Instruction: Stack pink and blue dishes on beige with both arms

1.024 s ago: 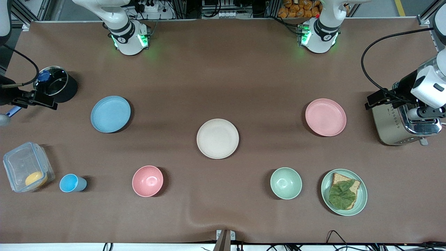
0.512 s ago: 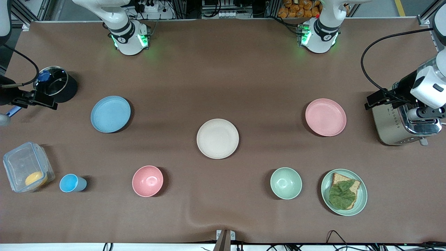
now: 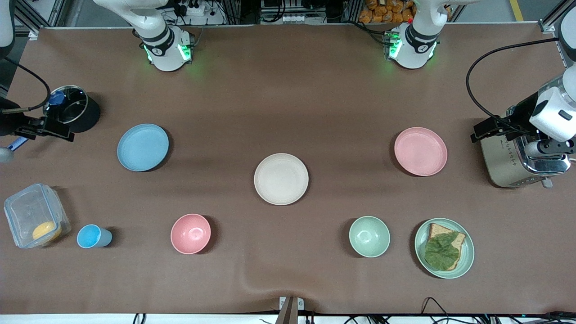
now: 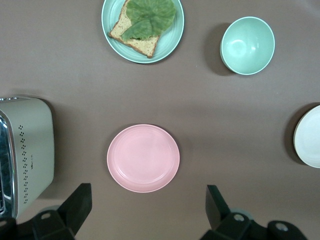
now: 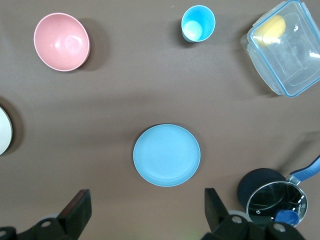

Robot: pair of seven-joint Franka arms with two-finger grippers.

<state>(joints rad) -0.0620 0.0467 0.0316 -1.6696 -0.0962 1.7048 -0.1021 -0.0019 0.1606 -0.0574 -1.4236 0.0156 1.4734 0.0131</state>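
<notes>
The cream-beige plate [image 3: 281,179] lies mid-table. The light blue plate [image 3: 142,147] lies toward the right arm's end, and the pink plate [image 3: 420,151] toward the left arm's end. All three are flat on the brown cloth, apart from one another and bare. My left gripper [image 3: 483,130] hangs high beside the toaster. In the left wrist view this left gripper [image 4: 146,210] is open and empty, with the pink plate [image 4: 143,158] below it. My right gripper [image 3: 54,130] hangs high beside the pot. It [image 5: 145,212] is open and empty, with the blue plate [image 5: 166,155] below it.
A silver toaster [image 3: 517,157] stands at the left arm's end and a black pot [image 3: 72,110] at the right arm's end. Nearer the front camera are a clear box [image 3: 33,216], blue cup [image 3: 92,236], pink bowl [image 3: 191,233], green bowl [image 3: 369,236] and green plate with toast [image 3: 468,261].
</notes>
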